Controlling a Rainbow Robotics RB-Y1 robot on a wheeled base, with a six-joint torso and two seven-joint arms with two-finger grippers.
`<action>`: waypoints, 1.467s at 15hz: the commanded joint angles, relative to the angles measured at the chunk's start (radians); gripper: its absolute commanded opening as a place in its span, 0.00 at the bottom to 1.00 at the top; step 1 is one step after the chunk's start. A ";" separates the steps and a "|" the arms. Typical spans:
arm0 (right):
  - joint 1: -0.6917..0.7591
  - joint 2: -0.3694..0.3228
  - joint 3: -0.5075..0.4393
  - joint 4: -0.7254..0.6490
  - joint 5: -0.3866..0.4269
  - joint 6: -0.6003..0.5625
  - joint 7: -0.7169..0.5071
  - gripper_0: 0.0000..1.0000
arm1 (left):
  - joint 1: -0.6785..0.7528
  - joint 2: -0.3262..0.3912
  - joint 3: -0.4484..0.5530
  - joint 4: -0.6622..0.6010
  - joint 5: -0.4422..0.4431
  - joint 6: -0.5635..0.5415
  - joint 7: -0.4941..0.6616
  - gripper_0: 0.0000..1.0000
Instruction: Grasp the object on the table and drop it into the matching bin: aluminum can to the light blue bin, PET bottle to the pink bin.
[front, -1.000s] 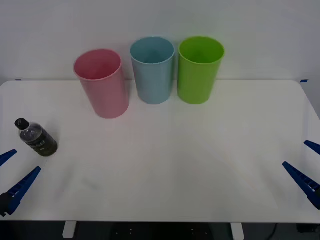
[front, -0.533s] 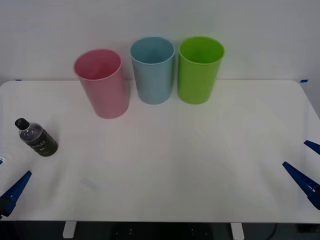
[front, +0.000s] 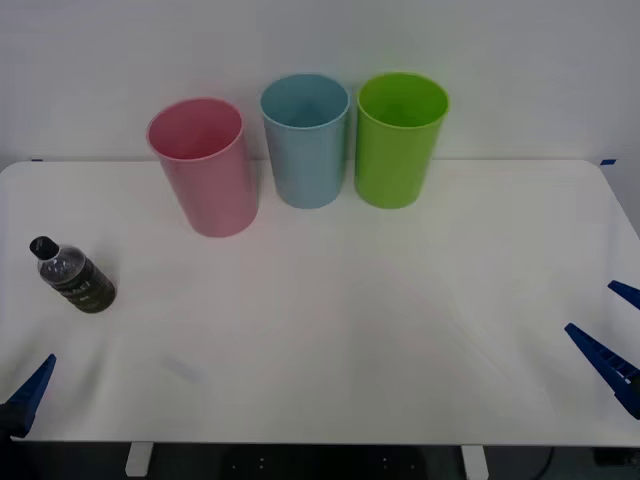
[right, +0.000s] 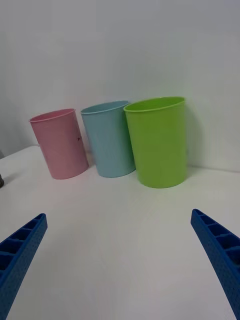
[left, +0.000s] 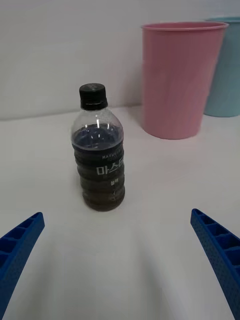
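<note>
Standing upright near the left edge of the tabletop (front: 330, 330): PET bottle (front: 75, 275), long axis vertical, black cap up. Sits straight ahead of the left gripper (left: 120, 260), centred between the two blue ribbed fingers (left: 17, 245), which are spread wide with nothing between them. Left gripper low at the near-left corner in the front view (one fingertip visible there), so bottle lies forward and slightly inboard of it. Clearly the nearer arm; right gripper (front: 612, 340) parked at the far right edge, well apart from the bottle, fingers also spread and empty.

Judging next move: straight advance along the current heading, fingers closing across the label band, not the cap. No obstacle between gripper and bottle.

Pink bin (front: 203, 165) beyond and inboard of the bottle, leftmost of the row at the back; light blue bin (front: 306, 140) just beside it, lime green bin (front: 398, 138) after that. Pink is the target for PET.

Label: dark olive-black wrap, white Korean lettering reading roughly "마스터" (small print lines above and below unreadable). Dark liquid filling most of the body. No writing on the bins.
</note>
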 joint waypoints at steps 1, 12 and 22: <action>0.000 0.000 0.000 0.000 0.000 0.000 0.000 1.00 | -0.007 0.001 -0.030 0.003 0.017 0.065 0.002 1.00; 0.000 0.000 0.000 0.000 0.000 0.000 0.000 1.00 | -0.214 -0.001 -0.055 0.218 0.020 0.083 -0.003 1.00; 0.000 0.000 0.000 0.000 0.000 0.000 0.000 1.00 | -0.399 0.001 -0.062 0.390 -0.017 0.085 -0.026 1.00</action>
